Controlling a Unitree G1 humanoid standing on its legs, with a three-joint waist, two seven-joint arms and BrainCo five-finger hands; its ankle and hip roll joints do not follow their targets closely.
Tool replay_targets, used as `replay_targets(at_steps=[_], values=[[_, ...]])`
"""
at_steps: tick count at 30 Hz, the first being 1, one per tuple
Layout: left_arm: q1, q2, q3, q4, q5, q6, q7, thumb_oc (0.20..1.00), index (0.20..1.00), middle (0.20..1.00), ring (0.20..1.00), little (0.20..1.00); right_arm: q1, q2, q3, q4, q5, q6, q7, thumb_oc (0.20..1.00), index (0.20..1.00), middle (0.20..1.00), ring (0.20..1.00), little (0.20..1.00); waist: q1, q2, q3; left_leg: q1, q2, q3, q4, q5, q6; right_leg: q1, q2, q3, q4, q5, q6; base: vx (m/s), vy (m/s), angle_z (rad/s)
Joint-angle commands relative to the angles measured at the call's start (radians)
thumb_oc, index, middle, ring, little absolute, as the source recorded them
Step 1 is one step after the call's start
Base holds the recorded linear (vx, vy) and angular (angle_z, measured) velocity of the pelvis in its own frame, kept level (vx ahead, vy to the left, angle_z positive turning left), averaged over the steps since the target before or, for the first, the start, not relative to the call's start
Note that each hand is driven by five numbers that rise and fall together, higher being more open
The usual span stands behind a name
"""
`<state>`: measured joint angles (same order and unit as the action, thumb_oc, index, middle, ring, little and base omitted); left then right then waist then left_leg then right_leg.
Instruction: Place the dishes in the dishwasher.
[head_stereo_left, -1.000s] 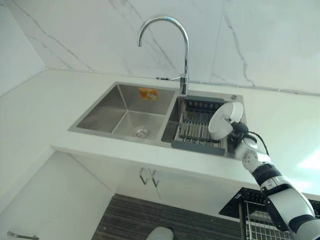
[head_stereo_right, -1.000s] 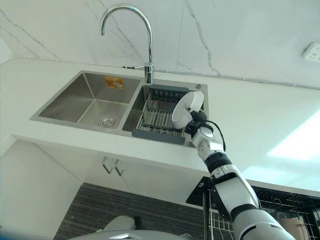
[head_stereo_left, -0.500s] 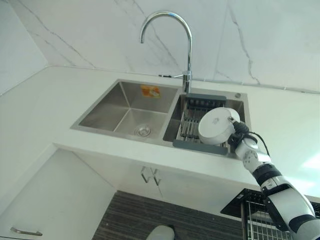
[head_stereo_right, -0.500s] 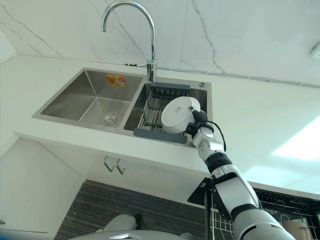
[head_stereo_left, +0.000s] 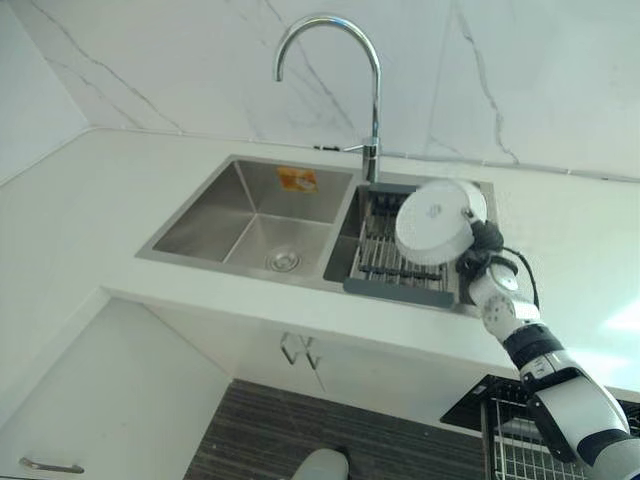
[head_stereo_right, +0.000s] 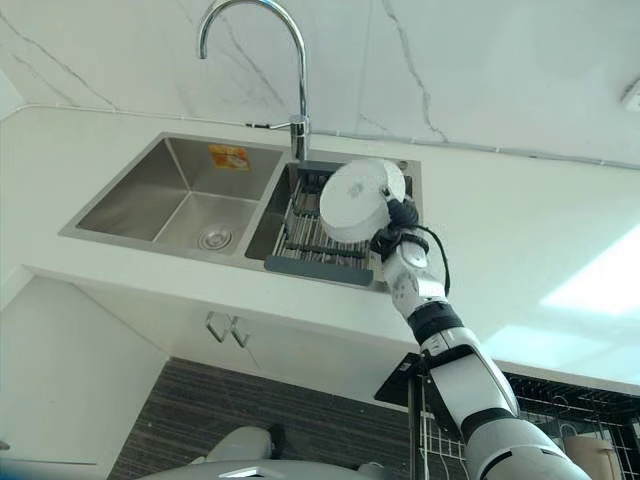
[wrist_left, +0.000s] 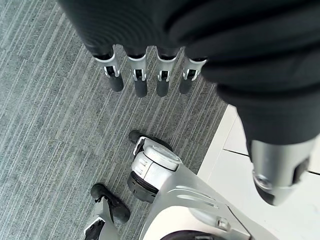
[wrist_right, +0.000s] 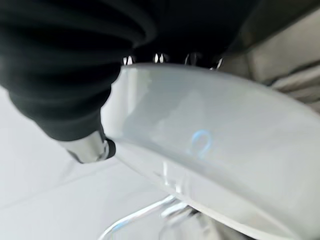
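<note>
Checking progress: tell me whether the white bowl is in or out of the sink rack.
Out: the right hand holds the white bowl above the rack.

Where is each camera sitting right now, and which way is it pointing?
Left eye view: head camera, facing the sink and tap; right hand holds up a white bowl.
Right eye view: same scene, slightly offset; dishwasher rack at lower right.
Left wrist view: looks down past the left hand at carpet.
Right wrist view: close on the bowl, shared with both eye views.

bowl (head_stereo_left: 434, 222) white | sink (head_stereo_left: 252, 212) steel-grey | rack (head_stereo_left: 392, 262) dark grey | wall (head_stereo_left: 500, 70) white, grey-veined marble
</note>
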<state>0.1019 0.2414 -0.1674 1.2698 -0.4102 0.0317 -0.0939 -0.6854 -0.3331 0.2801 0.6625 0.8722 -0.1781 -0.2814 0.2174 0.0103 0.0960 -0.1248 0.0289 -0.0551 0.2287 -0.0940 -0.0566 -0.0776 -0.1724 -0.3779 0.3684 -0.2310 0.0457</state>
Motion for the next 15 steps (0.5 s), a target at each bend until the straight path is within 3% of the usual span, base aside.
replay_targets(at_steps=[1,7,15], values=[[-0.014,0.028,-0.018,0.034,0.000,-0.011,0.001,1.000,1.000,1.000,1.000,1.000,-0.100,0.007,-0.031,-0.097,-0.011,-0.114,-0.012,0.200,0.200,0.200,0.200,0.200,0.005,-0.016,-0.021,-0.005,0.029,0.067,0.071,-0.084,-0.016,0.044,-0.041,0.013,-0.068,0.054,0.073,-0.02,0.000,-0.04],[-0.011,0.024,-0.011,0.036,0.004,-0.018,0.005,1.000,1.000,1.000,1.000,1.000,-0.104,-0.014,-0.032,-0.205,-0.037,-0.141,-0.020,0.200,0.200,0.200,0.200,0.200,-0.013,-0.022,-0.024,0.002,0.032,0.083,0.071,-0.089,-0.015,0.040,-0.035,0.032,-0.068,0.056,0.074,-0.03,-0.004,-0.05],[-0.036,0.012,-0.001,0.019,-0.006,-0.013,0.015,1.000,1.000,1.000,1.000,1.000,-0.085,-0.036,-0.022,-0.384,-0.083,-0.125,-0.057,0.200,0.200,0.200,0.200,0.200,-0.054,-0.031,-0.030,0.014,0.037,0.108,0.071,-0.097,-0.008,0.028,-0.023,0.071,-0.068,0.063,0.072,-0.06,-0.008,-0.16]])
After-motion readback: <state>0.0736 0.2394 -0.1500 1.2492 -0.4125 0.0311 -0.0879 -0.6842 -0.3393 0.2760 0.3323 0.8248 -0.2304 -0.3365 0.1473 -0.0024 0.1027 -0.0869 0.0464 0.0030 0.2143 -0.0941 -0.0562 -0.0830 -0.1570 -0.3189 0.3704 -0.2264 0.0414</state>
